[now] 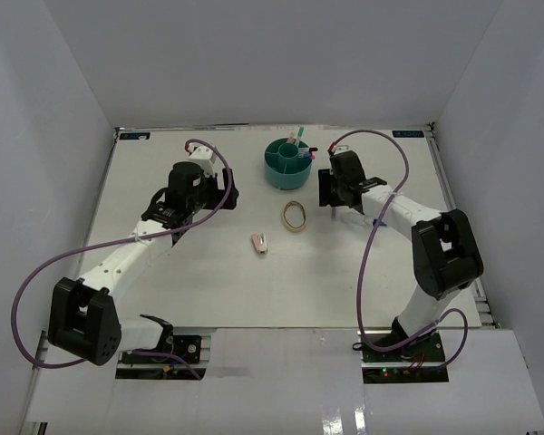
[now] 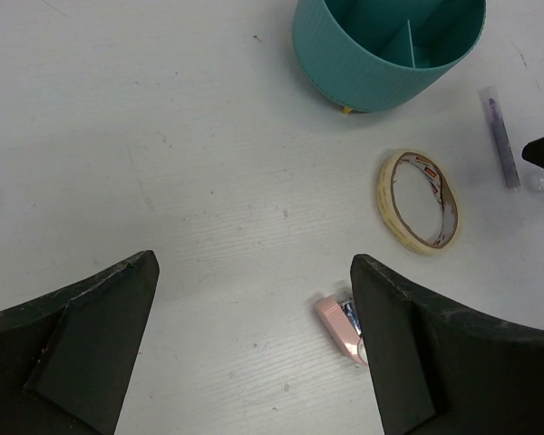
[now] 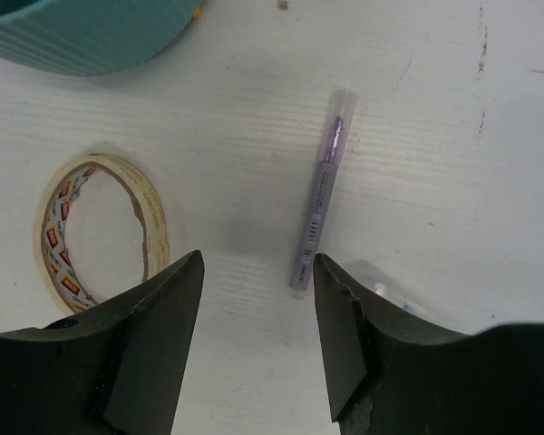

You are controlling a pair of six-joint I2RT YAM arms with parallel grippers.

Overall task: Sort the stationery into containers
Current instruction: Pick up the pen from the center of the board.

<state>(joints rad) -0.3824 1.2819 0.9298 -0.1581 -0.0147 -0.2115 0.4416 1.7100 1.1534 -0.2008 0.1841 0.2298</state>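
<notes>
Teal organizer (image 1: 286, 167) holds capped pens (image 1: 296, 139) upright at its far side. Left claw (image 2: 254, 272) spread wide and right claw (image 3: 258, 263) part open, gripping nothing.

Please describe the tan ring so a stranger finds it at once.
Find the round teal plastic organizer at the far centre. Below it in the top view lies the flat tan tape ring. Unlike the small pink stapler nearby, it is a hollow loop.

A round teal organizer (image 1: 287, 163) stood upright, holding pens (image 1: 296, 139). Near it lay a flat tan tape roll (image 2: 419, 199), a purple pen (image 3: 317, 204) and a pink stapler (image 2: 343, 328).
</notes>
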